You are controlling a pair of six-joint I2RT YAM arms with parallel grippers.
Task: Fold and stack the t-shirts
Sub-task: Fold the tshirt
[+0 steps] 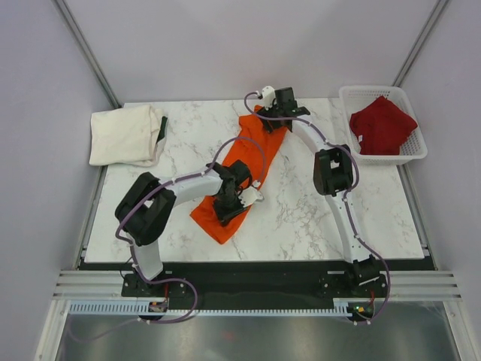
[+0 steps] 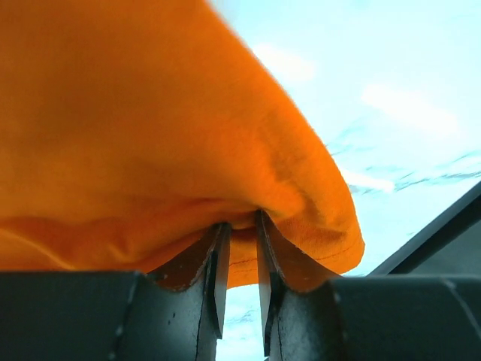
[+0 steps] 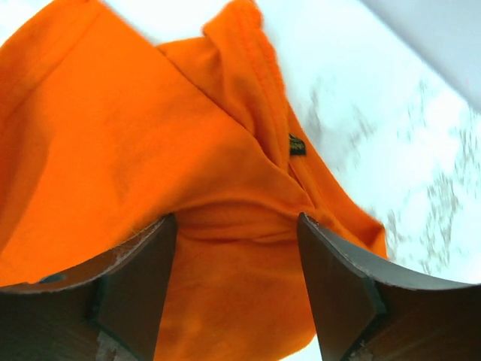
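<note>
The bright orange t-shirt [image 1: 264, 144] lies as a long diagonal strip across the middle of the table. My left gripper [image 1: 229, 210] is at its near end, and its jaws [image 2: 240, 222] are nearly closed on a fold of the orange cloth [image 2: 150, 135]. My right gripper [image 1: 274, 115] is at the shirt's far end, and its jaws [image 3: 237, 222] stand wide open over the orange cloth [image 3: 135, 150] near the collar. The cream-white t-shirt [image 1: 124, 135] lies folded at the far left corner. The dark red t-shirt [image 1: 382, 124] sits crumpled in the basket.
A white plastic lattice basket [image 1: 347, 98] stands at the far right corner of the marble table [image 1: 301, 218]. Grey walls surround the table. Purple cables run along both arms.
</note>
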